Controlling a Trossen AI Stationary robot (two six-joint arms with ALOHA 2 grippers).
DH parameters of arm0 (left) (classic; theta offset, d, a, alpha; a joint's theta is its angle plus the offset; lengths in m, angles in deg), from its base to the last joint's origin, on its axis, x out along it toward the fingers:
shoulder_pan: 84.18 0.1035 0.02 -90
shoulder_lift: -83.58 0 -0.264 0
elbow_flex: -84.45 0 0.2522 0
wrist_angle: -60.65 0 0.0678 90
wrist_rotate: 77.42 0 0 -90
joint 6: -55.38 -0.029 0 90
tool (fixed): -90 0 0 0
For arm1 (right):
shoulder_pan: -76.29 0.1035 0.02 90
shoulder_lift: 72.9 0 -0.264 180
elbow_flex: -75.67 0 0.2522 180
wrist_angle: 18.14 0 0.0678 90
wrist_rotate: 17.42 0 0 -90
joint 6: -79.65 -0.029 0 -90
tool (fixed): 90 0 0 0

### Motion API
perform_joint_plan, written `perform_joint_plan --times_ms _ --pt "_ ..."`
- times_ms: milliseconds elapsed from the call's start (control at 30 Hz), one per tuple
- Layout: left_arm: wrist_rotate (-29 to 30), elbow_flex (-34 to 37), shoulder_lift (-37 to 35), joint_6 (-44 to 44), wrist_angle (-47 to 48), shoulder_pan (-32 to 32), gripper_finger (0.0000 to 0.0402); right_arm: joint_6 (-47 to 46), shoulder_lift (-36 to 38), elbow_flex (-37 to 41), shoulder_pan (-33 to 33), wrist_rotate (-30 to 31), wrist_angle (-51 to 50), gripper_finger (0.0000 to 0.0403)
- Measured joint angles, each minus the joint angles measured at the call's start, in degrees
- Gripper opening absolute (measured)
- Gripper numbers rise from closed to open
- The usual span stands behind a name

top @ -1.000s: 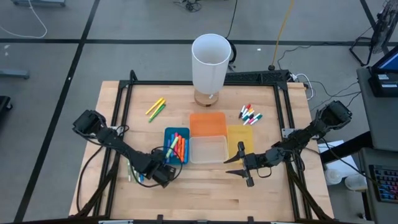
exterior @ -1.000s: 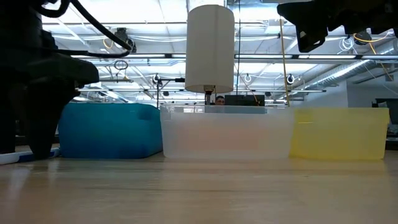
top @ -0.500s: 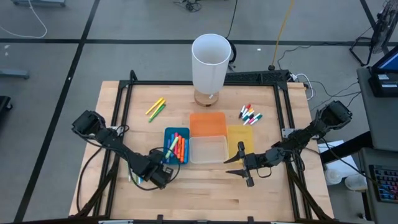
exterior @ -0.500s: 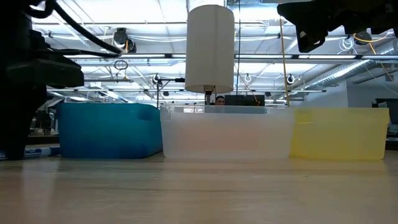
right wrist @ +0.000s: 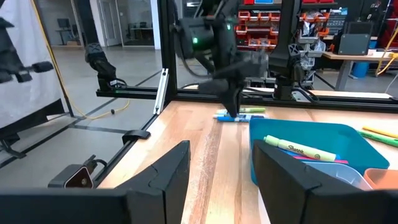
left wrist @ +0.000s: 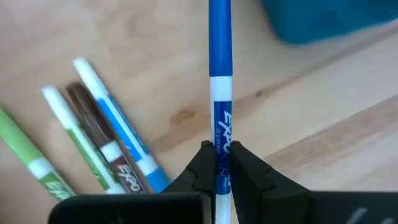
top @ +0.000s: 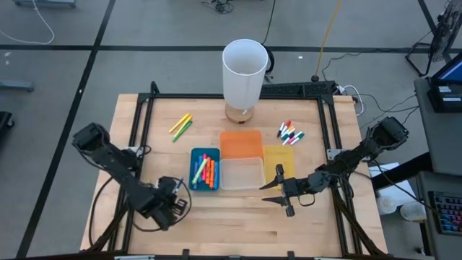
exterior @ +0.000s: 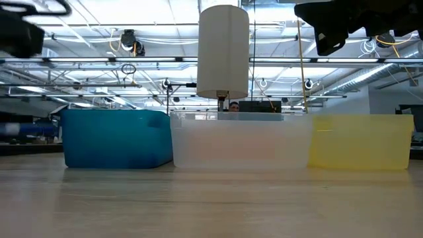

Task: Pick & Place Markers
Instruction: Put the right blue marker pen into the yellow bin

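a: left gripper (left wrist: 219, 163) is pinched narrow on a slim white-and-blue dry-erase marker (left wrist: 219, 93), gripped low on the barrel with most of its length sticking out ahead. it sits off the blue rectangular plastic bin (top: 204, 168), on the side away from the clear bin.

b: what could go wrong?

a: my guess is the long free end. held that near one end, the marker could pivot between the fingers (left wrist: 202, 163) or catch the blue bin's wall on the way over. it might also land among the highlighters already in that bin, if this one is meant for another.

b: and the rest, moving right from the blue bin?

a: clear rectangular plastic bin (top: 241, 173) touching it, orange rectangular plastic bin (top: 241, 144) behind that, then yellow rectangular plastic bin (top: 279, 156). right gripper (top: 278, 192) waits by the yellow bin's near corner, fingers apart and holding nothing. more small white markers with coloured caps (top: 290, 133) lie beyond the yellow bin, and loose yellow and green highlighters (top: 180, 126) lie beyond the blue one.

b: what does one view give that another doesn't?

a: left wrist view alone shows the grip itself, plus four loose markers, white with green, brown and blue parts (left wrist: 93, 149) lying on the wooden table (left wrist: 137, 56) near the held one. from above, the arm hides all that. right wrist view shows the left arm from the side, across the blue bin. low view shows bin walls and a tall white cylinder (exterior: 223, 49) behind them.
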Motion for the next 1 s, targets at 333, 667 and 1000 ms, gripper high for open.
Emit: perform_joint_plan --times_ms 333,667,1000 --pt "42.8 -8.0 -4.1 -29.5 -10.5 -4.3 0.0023 0.1 0.0 0.0 -0.2 0.4 0.3 0.016" --pt "44.7 -8.2 -2.5 -89.0 -51.2 6.5 0.0023 4.5 0.0 -3.6 -2.7 0.1 3.3 0.018" --pt "23.1 -8.2 0.7 -107.2 -70.3 17.7 0.0023 9.3 -1.3 -10.2 -6.9 -3.1 3.3 0.0228"
